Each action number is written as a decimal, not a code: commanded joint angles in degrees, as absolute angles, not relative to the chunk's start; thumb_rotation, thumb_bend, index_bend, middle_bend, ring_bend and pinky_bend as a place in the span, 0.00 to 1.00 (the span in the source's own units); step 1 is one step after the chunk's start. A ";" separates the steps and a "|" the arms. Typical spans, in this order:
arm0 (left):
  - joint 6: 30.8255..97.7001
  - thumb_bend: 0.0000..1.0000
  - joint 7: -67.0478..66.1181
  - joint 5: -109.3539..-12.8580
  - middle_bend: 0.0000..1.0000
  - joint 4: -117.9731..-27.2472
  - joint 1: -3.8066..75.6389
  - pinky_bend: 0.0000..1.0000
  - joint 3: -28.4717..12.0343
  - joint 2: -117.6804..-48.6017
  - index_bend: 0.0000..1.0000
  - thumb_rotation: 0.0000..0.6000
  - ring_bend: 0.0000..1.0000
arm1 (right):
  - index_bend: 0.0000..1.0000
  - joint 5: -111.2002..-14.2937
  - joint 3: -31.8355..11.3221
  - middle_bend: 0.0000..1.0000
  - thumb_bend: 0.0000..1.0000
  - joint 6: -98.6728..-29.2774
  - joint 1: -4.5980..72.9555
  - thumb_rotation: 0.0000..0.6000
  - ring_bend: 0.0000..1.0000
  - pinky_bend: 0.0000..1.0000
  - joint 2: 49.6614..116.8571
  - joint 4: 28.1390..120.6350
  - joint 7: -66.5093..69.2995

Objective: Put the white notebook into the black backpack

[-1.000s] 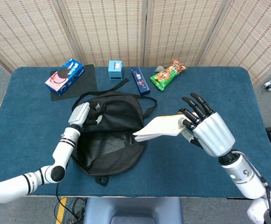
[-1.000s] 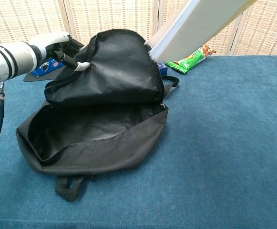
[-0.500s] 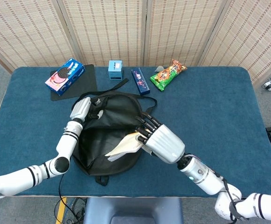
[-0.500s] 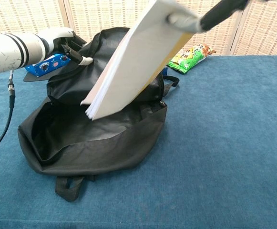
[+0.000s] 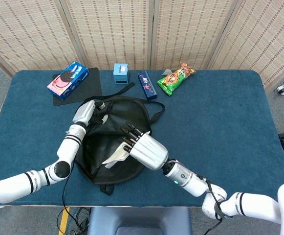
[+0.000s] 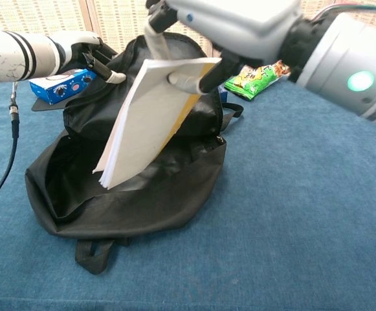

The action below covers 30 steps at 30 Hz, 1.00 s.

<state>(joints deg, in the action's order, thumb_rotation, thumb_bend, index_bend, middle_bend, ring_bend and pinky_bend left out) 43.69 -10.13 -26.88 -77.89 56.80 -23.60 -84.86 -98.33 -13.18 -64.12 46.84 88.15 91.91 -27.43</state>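
Observation:
The black backpack lies open in the middle of the blue table. My left hand holds its upper flap up at the far left side. My right hand grips the white notebook by its top edge. The notebook hangs tilted, its lower corner pointing down into the backpack's opening. In the head view most of the notebook shows beyond the fingers of my right hand.
Along the far edge lie a blue cookie box on a black mat, a small blue box, a dark blue bar and a green snack bag. A loose strap sticks out at the backpack's near side.
My right hand has carried the notebook left and down, from beside the backpack to over its opening, tilting it steeper. My left hand has lifted the flap slightly higher.

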 commanded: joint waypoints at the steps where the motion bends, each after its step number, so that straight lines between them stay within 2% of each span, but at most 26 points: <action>1: 43.59 0.54 -10.22 -26.42 0.46 -78.00 57.09 0.12 -23.36 -84.59 0.79 1.00 0.34 | 0.64 -99.77 -12.52 0.41 0.44 -63.53 48.37 1.00 0.15 0.11 90.36 89.28 -29.54; 7: 43.12 0.54 -9.84 -25.77 0.46 -77.95 57.16 0.12 -22.55 -84.02 0.79 1.00 0.34 | 0.66 -102.57 -9.35 0.42 0.44 -63.88 48.52 1.00 0.15 0.06 93.47 85.95 -34.79; 14: 42.68 0.54 -9.15 -26.09 0.46 -77.96 57.04 0.12 -21.79 -83.36 0.79 1.00 0.34 | 0.69 -102.81 -5.93 0.49 0.44 -63.17 46.73 1.00 0.18 0.06 95.19 84.42 -41.02; 30: 42.13 0.54 -7.66 -27.16 0.46 -80.18 56.57 0.12 -20.44 -81.30 0.79 1.00 0.34 | 0.70 -96.42 -6.63 0.52 0.43 -57.49 47.30 1.00 0.22 0.07 101.83 77.62 -46.19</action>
<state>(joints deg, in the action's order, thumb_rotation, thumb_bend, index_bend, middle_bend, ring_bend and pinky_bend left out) 42.17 -7.69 -27.12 -80.12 56.58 -20.49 -81.37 -96.97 -6.36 -57.91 47.03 101.14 78.33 -46.22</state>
